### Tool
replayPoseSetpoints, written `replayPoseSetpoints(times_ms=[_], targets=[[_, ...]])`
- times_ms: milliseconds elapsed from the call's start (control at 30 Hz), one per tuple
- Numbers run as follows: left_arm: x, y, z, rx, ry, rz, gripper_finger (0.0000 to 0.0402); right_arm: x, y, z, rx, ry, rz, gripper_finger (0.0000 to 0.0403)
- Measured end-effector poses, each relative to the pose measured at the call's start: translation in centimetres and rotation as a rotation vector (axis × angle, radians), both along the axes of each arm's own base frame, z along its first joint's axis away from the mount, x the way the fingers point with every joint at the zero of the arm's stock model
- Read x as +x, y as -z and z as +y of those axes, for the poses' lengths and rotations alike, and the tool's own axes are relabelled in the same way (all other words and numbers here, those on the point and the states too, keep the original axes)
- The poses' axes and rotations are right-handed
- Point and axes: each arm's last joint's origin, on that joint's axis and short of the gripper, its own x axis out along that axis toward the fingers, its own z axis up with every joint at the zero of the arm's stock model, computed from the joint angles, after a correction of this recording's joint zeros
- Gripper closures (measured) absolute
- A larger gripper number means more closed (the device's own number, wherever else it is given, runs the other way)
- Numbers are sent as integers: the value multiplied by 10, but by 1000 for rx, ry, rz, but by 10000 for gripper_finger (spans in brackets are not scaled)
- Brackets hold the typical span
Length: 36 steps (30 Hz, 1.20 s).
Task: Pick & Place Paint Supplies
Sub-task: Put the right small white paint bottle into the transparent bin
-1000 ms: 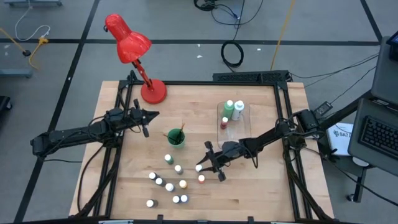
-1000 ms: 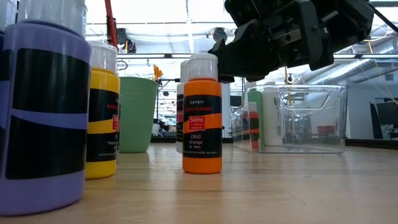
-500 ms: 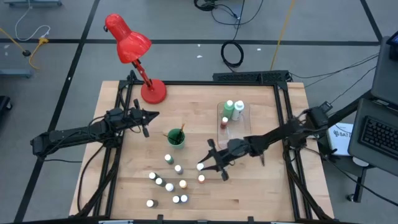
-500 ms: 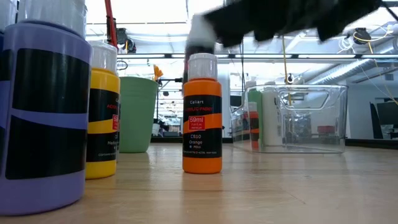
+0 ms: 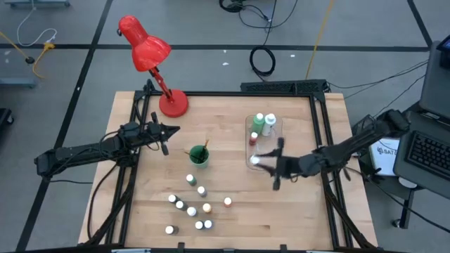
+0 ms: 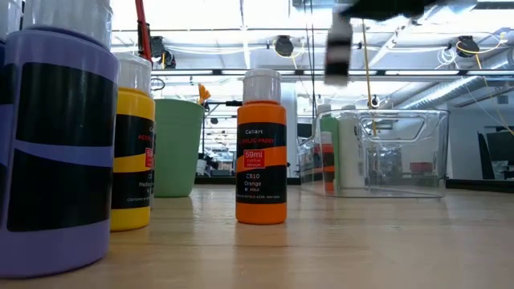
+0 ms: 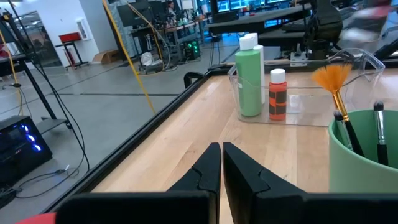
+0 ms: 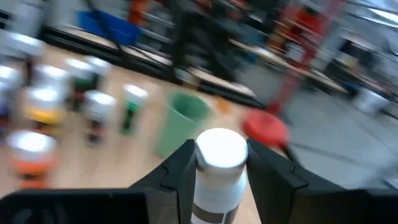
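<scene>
The right gripper [image 5: 261,161] grips a small white-capped bottle [image 8: 219,163] upright, at the near edge of the clear tray [image 5: 278,130] — the tray lies just beyond it; the left gripper [image 7: 221,163] waits closed, well apart.

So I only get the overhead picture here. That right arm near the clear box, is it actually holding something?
Observer: Yes. Its wrist camera shows the right gripper shut on a white-capped bottle.
Operator: And the left arm, is it doing anything?
Observer: It waits by the table's left edge, and the left gripper is shut and holds nothing.
Operator: What's in the green cup?
Observer: Dark-handled brushes stand in the green cup; one has orange bristles.
Operator: What's already in the box?
Observer: A tall green bottle and a small orange one stand in the clear tray.
</scene>
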Motion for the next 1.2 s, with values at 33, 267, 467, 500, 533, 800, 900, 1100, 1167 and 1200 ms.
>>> replayPoseSetpoints(times_ms=[33,267,467,500,533,800,900,1100,1167,1200], targets=[[0,0,0,0,1,0,380,-5,8,-7,2,59,-4,289],[0,0,0,0,1,0,380,-33,68,-56,107,283,-90,287],[0,0,0,2,1,1,380,-43,92,-85,221,282,-135,290],[0,0,0,2,2,1,380,-43,95,-89,244,277,-127,290],[0,0,0,2,2,1,380,-43,97,-92,266,264,-118,290],[0,0,0,1,2,0,380,-35,110,-113,331,313,-57,285],[0,0,0,2,2,2,380,-34,117,-118,358,353,-34,286],[0,1,0,-1,3,10,380,-33,123,-123,365,383,-10,260],[0,1,0,-2,3,9,380,-33,124,-123,366,382,0,247],[0,1,0,-2,3,9,380,-33,125,-122,367,381,0,239]])
